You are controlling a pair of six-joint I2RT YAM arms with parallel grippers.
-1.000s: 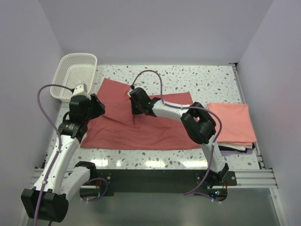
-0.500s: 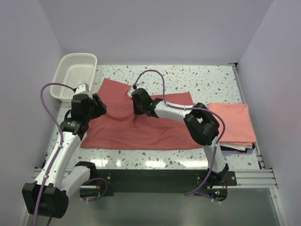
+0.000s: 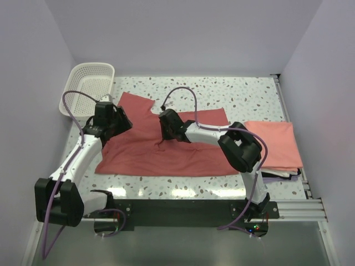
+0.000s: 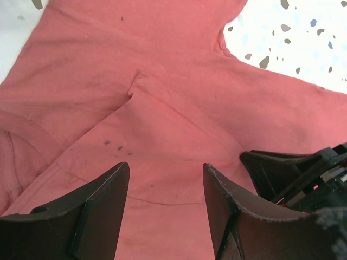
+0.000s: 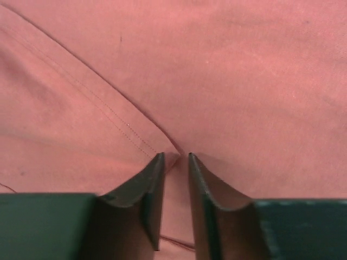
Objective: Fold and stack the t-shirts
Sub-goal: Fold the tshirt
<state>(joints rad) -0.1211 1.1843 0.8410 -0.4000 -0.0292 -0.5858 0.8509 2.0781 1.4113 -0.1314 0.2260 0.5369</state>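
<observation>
- Tabletop [image 3: 249, 91]: white with dark speckles. Plain pale walls [image 3: 177, 33] close it in on three sides, and a metal rail [image 3: 183, 208] runs along the near edge.
- Red shirt [image 3: 166, 158] lies spread out in the middle of the tabletop.
- Basket [image 3: 89, 83]: white lattice, far-left of the red shirt, near its sleeve but not touching.
- Pink shirt [image 3: 274, 144]: folded, just right of the red shirt. It lies on a stack [image 3: 277, 176] of other folded cloth whose white and dark edges show on the near side.
- Left tool [image 4: 165, 216]: above the left part of the red shirt, fingers wide with nothing between them. It does not touch the cloth.
- Right tool [image 5: 174, 158]: on the red shirt's upper middle, fingers narrow and letting go of a small ridge of its cloth.
- Left wrist view alone shows a diagonal fold on the red shirt, a few dark specks on the cloth, and the right arm's black end low at the right.
- Right wrist view alone shows a stitched seam running diagonally to the fingertips.
- Only the top view shows the basket, the pink shirt and the walls.
</observation>
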